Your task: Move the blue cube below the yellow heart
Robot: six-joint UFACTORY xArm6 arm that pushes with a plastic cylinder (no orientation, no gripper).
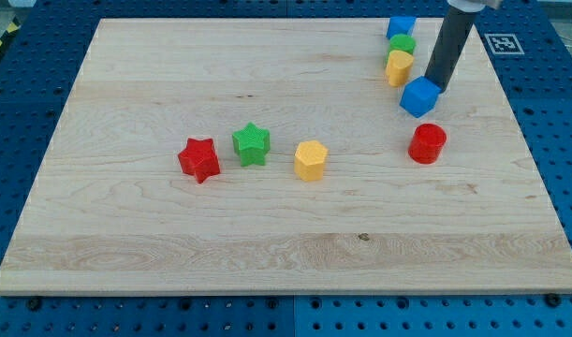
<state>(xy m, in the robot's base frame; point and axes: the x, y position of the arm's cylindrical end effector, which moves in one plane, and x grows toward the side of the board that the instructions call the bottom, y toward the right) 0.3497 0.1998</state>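
Observation:
The blue cube (419,96) lies at the view's upper right of the wooden board. The yellow heart (399,67) sits just up and left of it, nearly touching. My tip (436,86) stands right against the cube's upper right side, to the right of the heart. The dark rod rises from there to the view's top edge.
A green block (403,44) and another blue block (401,25) stand in a line above the yellow heart. A red cylinder (427,143) lies below the blue cube. A yellow hexagon (310,160), a green star (252,144) and a red star (199,158) lie mid-board.

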